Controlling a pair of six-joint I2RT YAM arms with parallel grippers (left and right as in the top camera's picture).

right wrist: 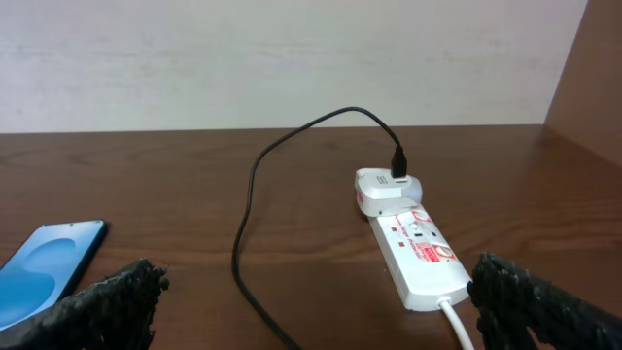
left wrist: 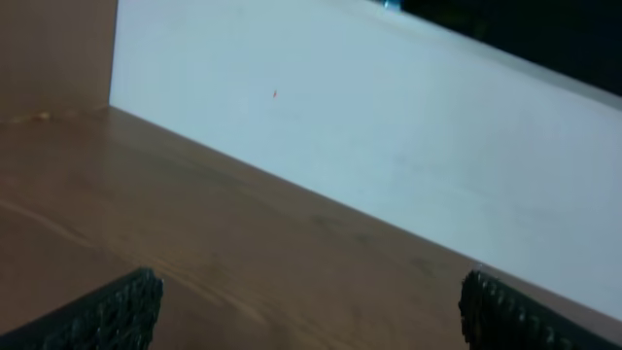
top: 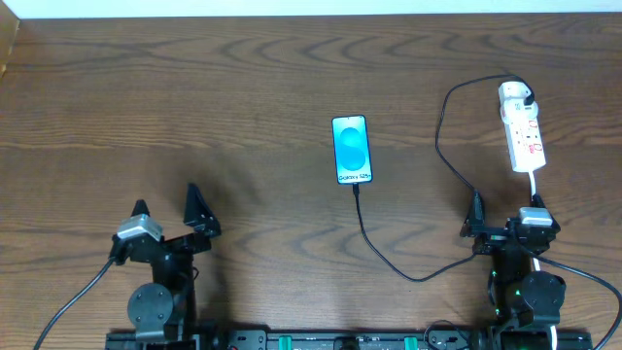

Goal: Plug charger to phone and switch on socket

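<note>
The phone [top: 351,149] lies face up at the table's middle with its cyan screen lit; it also shows at the right wrist view's lower left, phone [right wrist: 44,267]. The black charger cable [top: 418,277] runs from the phone's bottom edge, loops right and climbs to a white adapter [right wrist: 386,187] seated in the far end of the socket [top: 525,131]. The socket [right wrist: 418,253] is a white strip with red marks. My right gripper [top: 505,209] stands open just short of the socket's near end. My left gripper [top: 165,202] is open at the front left, over bare wood.
The socket's white cord [top: 536,185] runs back beside my right arm. A white wall [left wrist: 389,126] closes the table's far edge, with wooden side panels at the left [left wrist: 49,58] and right [right wrist: 593,68]. The arm bases stand at the front edge.
</note>
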